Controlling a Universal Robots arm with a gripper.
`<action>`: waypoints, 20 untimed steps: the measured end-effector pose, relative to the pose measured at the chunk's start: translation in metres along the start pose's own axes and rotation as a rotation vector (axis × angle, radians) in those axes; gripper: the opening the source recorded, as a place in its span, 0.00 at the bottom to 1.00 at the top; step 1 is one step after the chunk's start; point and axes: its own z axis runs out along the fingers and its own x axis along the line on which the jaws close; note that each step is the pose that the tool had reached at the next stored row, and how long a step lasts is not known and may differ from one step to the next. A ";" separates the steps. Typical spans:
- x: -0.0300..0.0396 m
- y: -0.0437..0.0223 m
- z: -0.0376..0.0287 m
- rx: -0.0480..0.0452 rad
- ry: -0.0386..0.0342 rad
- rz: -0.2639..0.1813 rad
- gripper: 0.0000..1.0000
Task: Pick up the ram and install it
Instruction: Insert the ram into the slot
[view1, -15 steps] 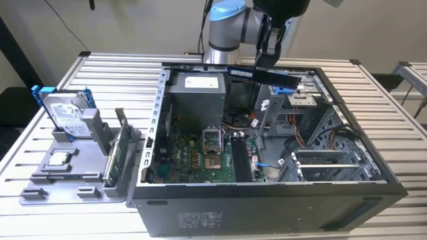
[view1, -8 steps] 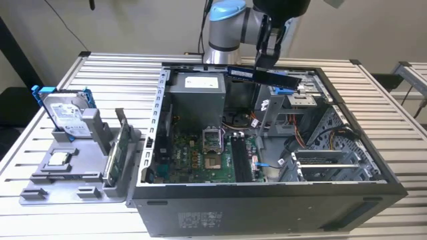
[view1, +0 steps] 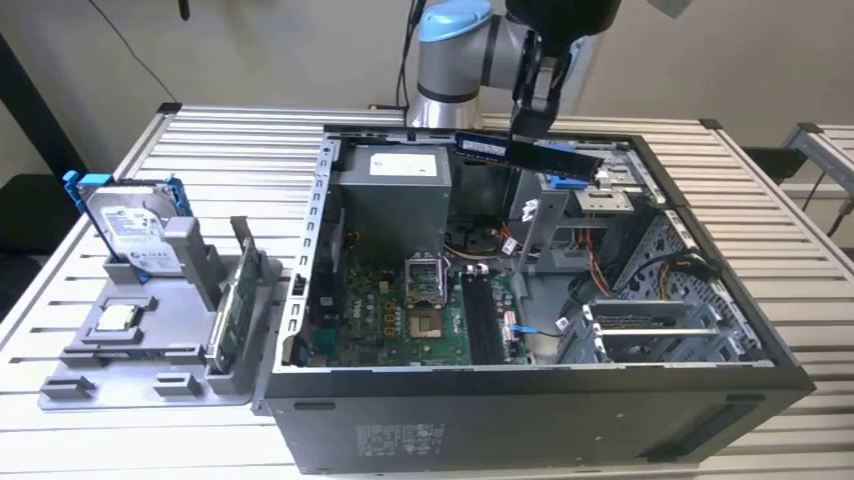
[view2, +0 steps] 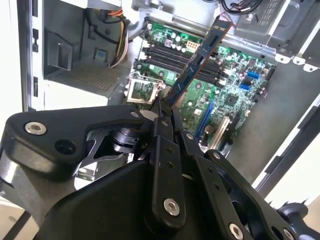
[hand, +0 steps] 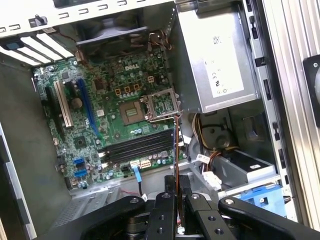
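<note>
**Entry 1: gripper.** We are logging it as clenched on the ram. The fingers are pinching the flat faces, and a length of the stick is standing out beyond them.

**Entry 2: ram, position.** In the exterior view it is hanging at a slant under the gripper, above the open computer case and touching nothing inside.

**Entry 3: memory slots.** These dark parallel rails are lying well below the fingertips on the green motherboard. The CPU socket is sitting just beside them.

**Entry 4: hazards, as we are judging them.**
- In the second wrist view the stick is lying at a slant across the slot lines. Pressing down at such an angle would likely jam an edge or load the slot unevenly.
- The hold is a narrow one on a very thin board, so any contact at the free length could swivel or slip the stick in the fingers.
- A drift sideways from the rails could put a corner onto the CPU socket.
- The loose cables beside the power supply are lying close under the tool's path and could snag the stick.
- We are not able to read the key notch, so a reversed fit is also possible.
</note>
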 end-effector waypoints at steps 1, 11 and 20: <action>0.0000 0.0000 0.0000 0.0002 0.0001 0.002 0.14; 0.0001 0.0000 0.0006 0.0021 -0.0004 0.022 0.14; 0.0001 0.0000 0.0013 0.0038 -0.0008 0.039 0.14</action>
